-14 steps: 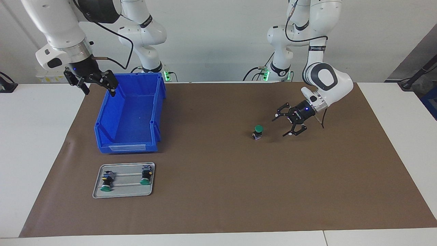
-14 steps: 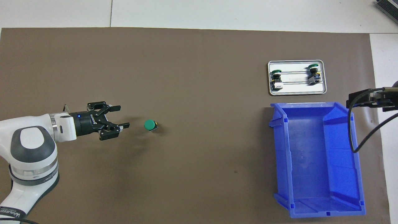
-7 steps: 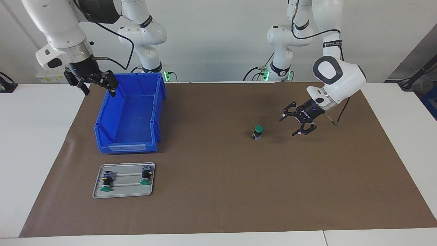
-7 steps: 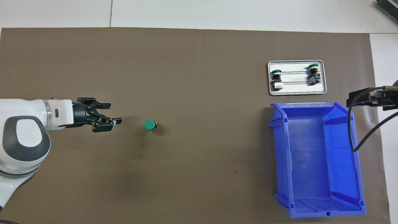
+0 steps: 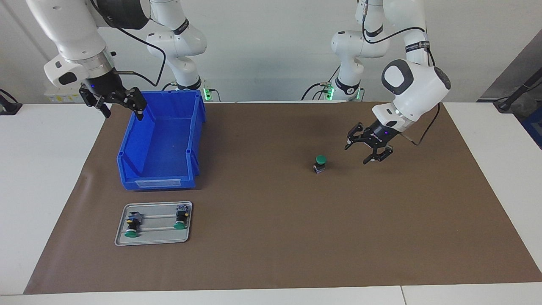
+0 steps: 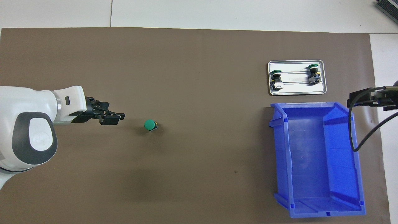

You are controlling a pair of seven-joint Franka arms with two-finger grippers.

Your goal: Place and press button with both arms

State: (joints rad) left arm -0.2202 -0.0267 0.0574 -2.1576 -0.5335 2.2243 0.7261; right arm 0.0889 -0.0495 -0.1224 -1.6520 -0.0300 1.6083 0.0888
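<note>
One button (image 5: 320, 163) (image 6: 150, 125), with a green cap and a dark body, stands upright on the brown mat with nothing touching it. My left gripper (image 5: 357, 154) (image 6: 116, 115) hangs well above the mat beside the button, toward the left arm's end of the table. It is open and empty, tilted down with its fingertips pointing at the button. My right gripper (image 5: 123, 113) (image 6: 357, 97) waits in the air, open and empty, over the corner of the blue bin at the right arm's end.
An empty blue bin (image 5: 127, 165) (image 6: 281, 155) stands at the right arm's end of the mat. A small metal tray (image 5: 156, 237) (image 6: 297, 90), farther from the robots than the bin, holds two more green-capped buttons lying on their sides.
The left arm has lifted its elbow and turned its wrist, so the open left gripper now points more steeply down beside the button. The button and the right arm have not moved.
</note>
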